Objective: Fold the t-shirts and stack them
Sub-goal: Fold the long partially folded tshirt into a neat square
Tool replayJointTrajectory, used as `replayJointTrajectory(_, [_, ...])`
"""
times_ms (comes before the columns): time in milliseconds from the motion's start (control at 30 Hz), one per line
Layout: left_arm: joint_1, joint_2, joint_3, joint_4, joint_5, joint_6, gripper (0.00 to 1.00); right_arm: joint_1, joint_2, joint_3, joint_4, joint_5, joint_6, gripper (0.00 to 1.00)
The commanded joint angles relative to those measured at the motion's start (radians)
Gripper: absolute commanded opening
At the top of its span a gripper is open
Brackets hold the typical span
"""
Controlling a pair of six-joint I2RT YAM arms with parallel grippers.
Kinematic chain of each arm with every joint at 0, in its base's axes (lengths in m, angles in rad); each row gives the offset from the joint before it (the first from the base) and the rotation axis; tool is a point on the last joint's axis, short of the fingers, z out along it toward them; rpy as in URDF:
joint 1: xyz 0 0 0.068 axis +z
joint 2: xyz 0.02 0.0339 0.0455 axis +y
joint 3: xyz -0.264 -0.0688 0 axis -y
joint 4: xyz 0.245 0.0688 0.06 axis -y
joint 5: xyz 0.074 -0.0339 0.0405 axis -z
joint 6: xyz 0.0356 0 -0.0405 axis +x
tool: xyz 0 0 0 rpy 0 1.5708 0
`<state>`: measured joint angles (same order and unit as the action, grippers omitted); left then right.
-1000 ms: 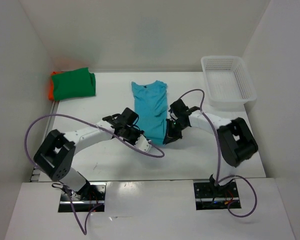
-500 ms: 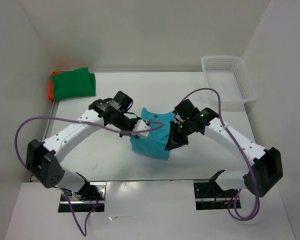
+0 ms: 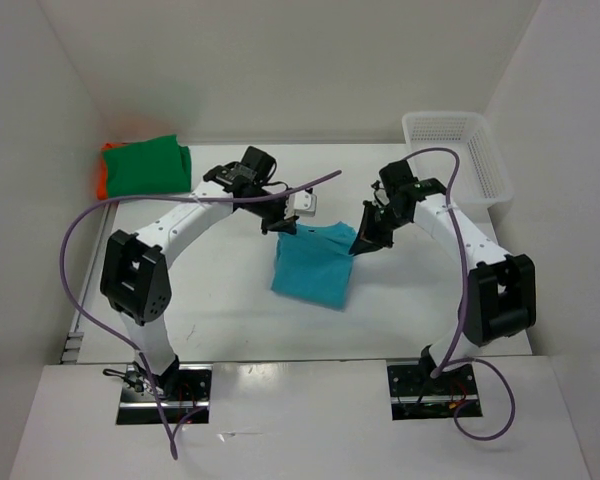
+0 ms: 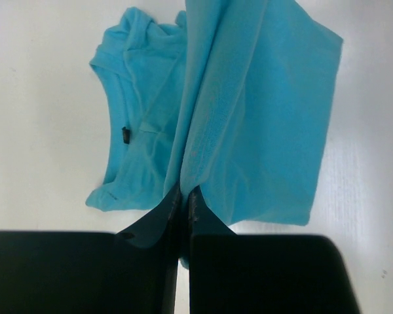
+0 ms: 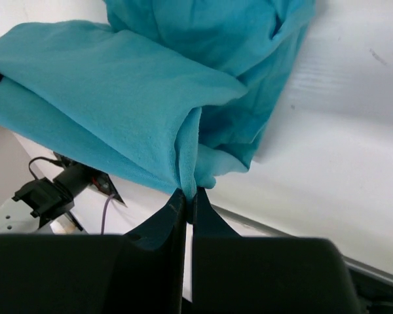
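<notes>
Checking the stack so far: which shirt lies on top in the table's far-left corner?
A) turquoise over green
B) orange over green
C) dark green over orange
C: the folded dark green cloth t-shirt covers the bright orange cloth t-shirt, only its left edge showing; the light turquoise cloth t-shirt sits apart from them.

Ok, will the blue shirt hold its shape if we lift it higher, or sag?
Probably sags: the blue shirt drapes in soft folds from the left gripper and right gripper. Likely light, since two small pinches carry its edge.
</notes>
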<state>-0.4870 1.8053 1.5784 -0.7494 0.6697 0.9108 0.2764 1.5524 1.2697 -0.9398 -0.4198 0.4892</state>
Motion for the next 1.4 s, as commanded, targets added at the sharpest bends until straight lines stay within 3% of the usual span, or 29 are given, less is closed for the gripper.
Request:
replayJointTrajectory(0, [0.033, 0.041, 0.048, 0.039, -0.036, -0.024, 0.03, -0.039, 0.044, 0.026, 0.001, 0.013, -0.061, 0.0])
replayJointTrajectory(133, [0.042, 0.106, 0.074, 0.061, -0.056, -0.024, 0.04, -0.091, 0.11, 0.045, 0.062, 0.004, -0.061, 0.0])
replayJointTrajectory(267, [0.053, 0.138, 0.083, 0.137, -0.111, -0.047, 0.14, -0.111, 0.233, 0.134, 0.123, -0.019, -0.061, 0.02])
replayJointTrajectory(300, [0.063, 0.166, 0.083, 0.156, -0.12, -0.061, 0.18, -0.12, 0.256, 0.144, 0.14, -0.008, -0.061, 0.08])
replayJointTrajectory(367, [0.073, 0.187, 0.074, 0.206, -0.148, -0.081, 0.24, -0.131, 0.334, 0.169, 0.173, -0.008, -0.061, 0.32])
replayJointTrajectory(400, [0.073, 0.209, 0.074, 0.228, -0.183, -0.096, 0.36, -0.141, 0.359, 0.195, 0.208, -0.008, -0.061, 0.42])
replayJointTrajectory(467, [0.096, 0.229, 0.083, 0.271, -0.215, -0.134, 0.44, -0.151, 0.419, 0.238, 0.258, 0.012, -0.046, 0.56])
replayJointTrajectory(500, [0.096, 0.241, 0.083, 0.292, -0.254, -0.154, 0.64, -0.151, 0.429, 0.255, 0.259, 0.032, -0.037, 0.61])
replayJointTrajectory(533, [0.105, 0.241, 0.095, 0.292, -0.271, -0.177, 0.74, -0.151, 0.429, 0.273, 0.259, 0.051, -0.037, 0.61])
replayJointTrajectory(600, [0.125, 0.23, 0.126, 0.292, -0.292, -0.242, 0.84, -0.151, 0.408, 0.301, 0.259, 0.082, -0.037, 0.62])
replayJointTrajectory(633, [0.125, 0.22, 0.143, 0.292, -0.292, -0.275, 0.92, -0.138, 0.381, 0.301, 0.259, 0.128, -0.037, 0.61])
replayJointTrajectory(700, [0.151, 0.183, 0.178, 0.239, -0.292, -0.367, 0.95, -0.109, 0.278, 0.255, 0.259, 0.196, -0.037, 0.56])
replayJointTrajectory(767, [0.151, 0.14, 0.206, 0.194, -0.221, -0.414, 0.95, -0.053, 0.18, 0.183, 0.272, 0.251, -0.014, 0.35])
replayJointTrajectory(800, [0.151, 0.131, 0.206, 0.15, -0.123, -0.429, 0.95, -0.011, 0.154, 0.14, 0.294, 0.251, 0.015, 0.19])
replayJointTrajectory(900, [0.09, 0.131, 0.157, 0.137, -0.018, -0.481, 0.88, 0.015, 0.147, 0.077, 0.36, 0.173, 0.063, 0.0])
replayJointTrajectory(967, [0.07, 0.157, 0.109, 0.21, 0.039, -0.509, 0.88, 0.024, 0.188, 0.031, 0.39, 0.127, 0.086, 0.0])
replayJointTrajectory(1100, [0.07, 0.268, 0.153, 0.248, 0.077, -0.608, 0.84, 0.024, 0.323, 0.055, 0.432, 0.127, 0.097, 0.0])
replayJointTrajectory(1367, [0.163, 0.379, 0.126, 0.357, -0.068, -0.705, 0.76, 0.006, 0.445, 0.097, 0.452, 0.188, 0.066, 0.0])
